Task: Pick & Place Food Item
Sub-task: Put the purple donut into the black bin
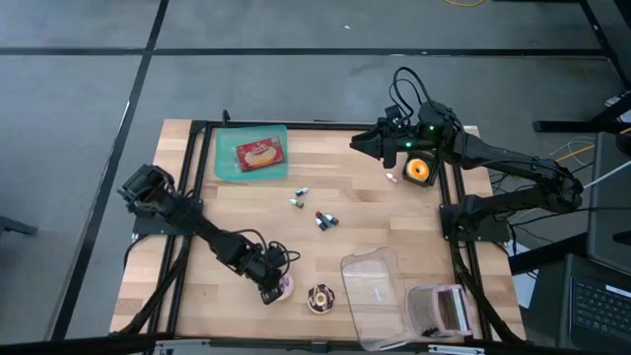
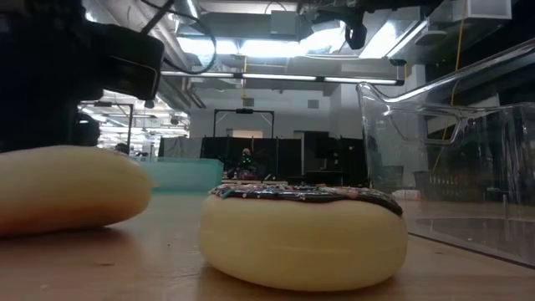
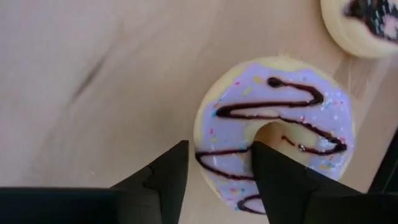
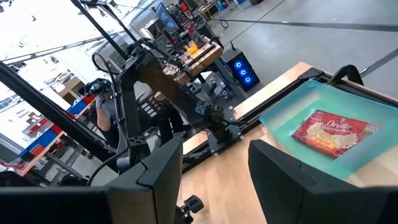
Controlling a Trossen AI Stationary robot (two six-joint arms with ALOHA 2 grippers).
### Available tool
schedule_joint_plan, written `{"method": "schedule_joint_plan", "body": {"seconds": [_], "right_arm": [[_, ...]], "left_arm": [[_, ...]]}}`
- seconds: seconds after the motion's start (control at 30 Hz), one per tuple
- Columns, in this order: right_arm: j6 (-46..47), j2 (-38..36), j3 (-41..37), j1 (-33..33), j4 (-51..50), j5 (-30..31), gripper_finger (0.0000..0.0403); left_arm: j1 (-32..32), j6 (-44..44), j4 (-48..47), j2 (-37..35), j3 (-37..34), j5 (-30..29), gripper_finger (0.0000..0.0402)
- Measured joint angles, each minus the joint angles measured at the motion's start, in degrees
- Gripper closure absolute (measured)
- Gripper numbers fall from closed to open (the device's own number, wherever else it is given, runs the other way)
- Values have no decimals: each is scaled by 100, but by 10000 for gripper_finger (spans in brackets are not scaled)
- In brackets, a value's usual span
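Note:
A donut with purple glaze and dark drizzle [image 3: 292, 106] lies flat on the wooden table near its front edge [image 1: 285, 286]. My left gripper [image 3: 217, 149] hangs over it, pointing steeply down and open. One finger stands outside the donut's rim and the other at its hole, so one side of the ring lies between them. A second donut with dark glaze [image 1: 319, 298] lies just to its right. My right gripper [image 1: 360, 145] waits open, held high and level over the table's far right. My left gripper comes at the purple donut from above, slanting. The ring's near side [image 3: 214, 127] lies between its two open fingers. Whether either finger touches the donut I cannot tell. The donut rests flat on the table.
A teal tray [image 1: 225, 158] with a red packet [image 1: 260, 154] stands at the far left. Small wrapped items [image 1: 325, 219] lie mid-table. A clear plastic container [image 1: 380, 296] stands at the near right. An orange item [image 1: 420, 170] lies below the right arm.

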Motion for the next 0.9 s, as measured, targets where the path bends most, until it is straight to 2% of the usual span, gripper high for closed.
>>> {"method": "schedule_joint_plan", "body": {"seconds": [0.13,0.37,0.6,0.9], "right_arm": [[-101,0,0,0,4,0,229],[-131,0,0,0,4,-2,240],[-234,0,0,-2,11,-6,240],[-1059,2,0,-2,226,-98,240]], "left_arm": [[194,190,72,-7,0,111,278],[671,531,111,-7,0,303,386],[1400,1193,127,-344,-2,532,386],[2929,1795,799,-1580,-2,606,391]]}}
